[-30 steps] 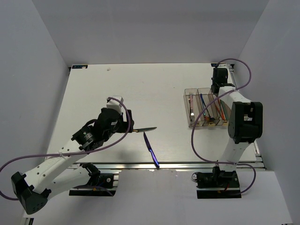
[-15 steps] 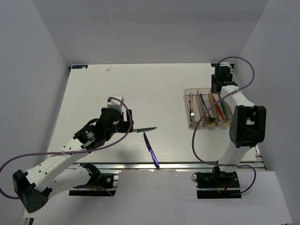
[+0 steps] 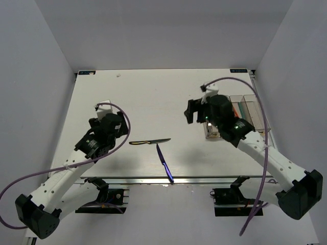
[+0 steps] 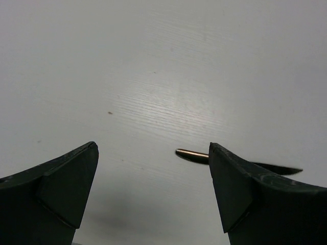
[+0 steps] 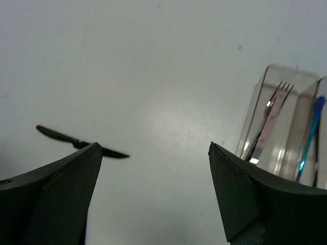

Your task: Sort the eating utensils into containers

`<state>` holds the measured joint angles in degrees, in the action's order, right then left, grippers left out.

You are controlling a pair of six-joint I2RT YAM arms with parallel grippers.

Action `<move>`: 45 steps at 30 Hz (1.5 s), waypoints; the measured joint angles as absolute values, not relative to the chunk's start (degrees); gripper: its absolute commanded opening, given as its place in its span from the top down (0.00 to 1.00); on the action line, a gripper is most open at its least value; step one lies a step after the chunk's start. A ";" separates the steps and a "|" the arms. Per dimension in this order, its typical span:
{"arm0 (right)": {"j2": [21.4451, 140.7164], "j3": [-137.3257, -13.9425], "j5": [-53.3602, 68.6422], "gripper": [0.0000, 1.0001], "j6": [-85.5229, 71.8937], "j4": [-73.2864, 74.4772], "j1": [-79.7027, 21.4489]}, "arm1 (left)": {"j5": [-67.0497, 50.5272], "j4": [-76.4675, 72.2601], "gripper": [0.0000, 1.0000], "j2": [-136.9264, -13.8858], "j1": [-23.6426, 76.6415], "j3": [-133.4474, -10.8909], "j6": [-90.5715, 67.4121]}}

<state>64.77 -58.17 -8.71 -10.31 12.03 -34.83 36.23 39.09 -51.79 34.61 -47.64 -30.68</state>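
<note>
Left gripper (image 4: 152, 148): jaws apart, empty, left of centre | right gripper (image 5: 153, 148): jaws apart, empty, right of centre | dark knife (image 3: 149, 142) flat on desk (image 3: 127, 92) mid-frame, blue knife (image 3: 164, 162) just below | fork (image 5: 278, 94) inside bins (image 5: 250, 122), right edge.

Dark knife (image 3: 149, 142) and blue knife (image 3: 164, 162) lie flat (fork (image 5: 278, 97) inside containers (image 5: 254, 120)).

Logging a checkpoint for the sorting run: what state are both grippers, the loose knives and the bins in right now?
left gripper: open, empty.
right gripper: open, empty.
dark knife: lying flat on the table, ungripped.
blue knife: lying flat on the table, ungripped.
containers: upright, partly filled.
fork: inside the end bin.
</note>
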 measured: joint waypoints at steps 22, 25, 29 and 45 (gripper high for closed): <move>91.59 -60.73 -28.12 0.28 -43.27 32.71 -80.09 | 35.14 38.94 0.02 -48.42 30.09 -47.64 -30.92; 91.46 -58.67 -24.64 0.37 -42.59 30.35 -77.17 | 34.41 38.70 0.02 -48.49 30.09 -47.64 -30.81; 92.75 -58.30 -20.71 0.41 -41.36 28.60 -74.28 | 33.76 38.57 0.02 -48.56 30.09 -47.64 -30.61; 99.53 -58.98 -10.04 0.70 -37.85 23.33 -72.77 | 33.41 38.57 0.02 -48.53 30.09 -47.64 -30.41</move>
<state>99.53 -58.98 -10.04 -37.85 23.33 -72.77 33.41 38.57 -48.53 30.09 -47.64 -30.41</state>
